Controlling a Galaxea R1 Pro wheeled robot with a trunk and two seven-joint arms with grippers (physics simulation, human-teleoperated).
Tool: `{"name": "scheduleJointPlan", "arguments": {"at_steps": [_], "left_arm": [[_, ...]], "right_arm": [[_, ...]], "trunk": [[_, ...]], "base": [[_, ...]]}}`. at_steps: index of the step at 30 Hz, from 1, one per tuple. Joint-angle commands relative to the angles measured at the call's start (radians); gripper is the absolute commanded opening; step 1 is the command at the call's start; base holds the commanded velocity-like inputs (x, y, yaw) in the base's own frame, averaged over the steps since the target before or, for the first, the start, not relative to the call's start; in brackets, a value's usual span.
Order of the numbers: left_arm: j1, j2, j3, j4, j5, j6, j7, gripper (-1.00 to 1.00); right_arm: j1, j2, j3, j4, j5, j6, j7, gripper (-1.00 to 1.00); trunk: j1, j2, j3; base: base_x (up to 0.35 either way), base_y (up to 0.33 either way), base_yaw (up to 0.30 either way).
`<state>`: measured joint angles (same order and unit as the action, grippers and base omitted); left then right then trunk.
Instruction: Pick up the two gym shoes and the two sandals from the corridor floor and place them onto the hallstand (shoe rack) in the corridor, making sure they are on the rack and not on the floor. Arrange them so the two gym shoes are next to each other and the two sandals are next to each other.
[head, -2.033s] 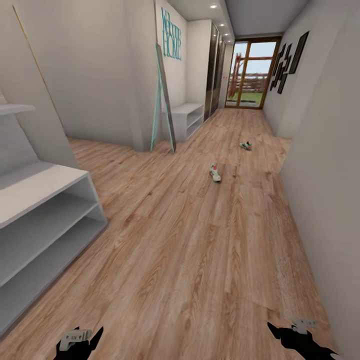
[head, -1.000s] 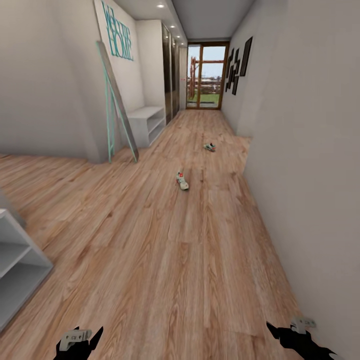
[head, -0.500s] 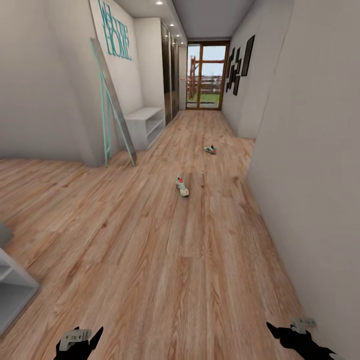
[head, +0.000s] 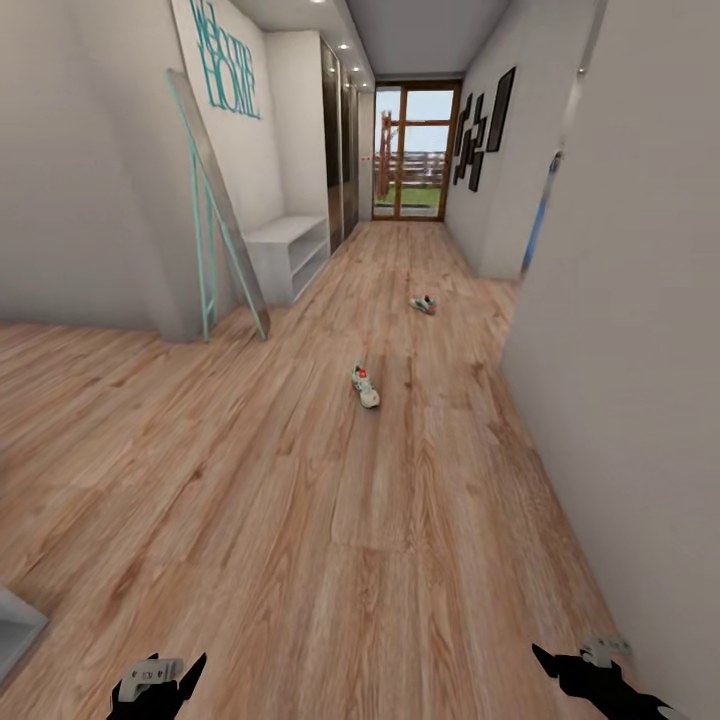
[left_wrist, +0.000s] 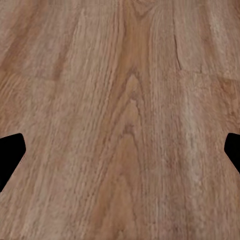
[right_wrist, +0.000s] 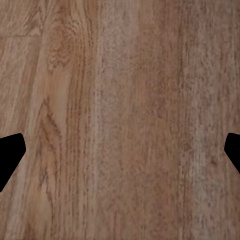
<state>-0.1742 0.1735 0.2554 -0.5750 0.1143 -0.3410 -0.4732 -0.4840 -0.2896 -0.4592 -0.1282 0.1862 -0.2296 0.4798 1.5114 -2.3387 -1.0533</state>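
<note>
Mirror against wall, framed pictures opposite

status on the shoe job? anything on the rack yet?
Done: nothing visible. The hallstand shelves look bare from here. In hand: nothing; the left gripper and right gripper are open over bare floor, with the robot facing down the corridor. Left: both gym shoes, the near one and the far one, lie on the floor, then the sandals.
</note>
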Motion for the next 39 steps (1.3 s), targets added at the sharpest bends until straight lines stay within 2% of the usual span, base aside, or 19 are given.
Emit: {"name": "scheduleJointPlan", "arguments": {"at_steps": [1, 39], "left_arm": [[-0.001, 0.0, 0.002, 0.001, 0.01, 0.002, -0.01, 1.0], [-0.001, 0.0, 0.002, 0.001, 0.01, 0.002, -0.01, 1.0]], "right_arm": [[-0.001, 0.0, -0.009, 0.001, 0.01, -0.004, 0.003, 1.0], [-0.001, 0.001, -0.009, 0.001, 0.01, -0.005, 0.003, 1.0]], "trunk": [[0.0, 0.0, -0.001], [0.0, 0.0, -0.001]], "base": [[0.339, 0.067, 0.0], [0.339, 0.131, 0.0]]}}
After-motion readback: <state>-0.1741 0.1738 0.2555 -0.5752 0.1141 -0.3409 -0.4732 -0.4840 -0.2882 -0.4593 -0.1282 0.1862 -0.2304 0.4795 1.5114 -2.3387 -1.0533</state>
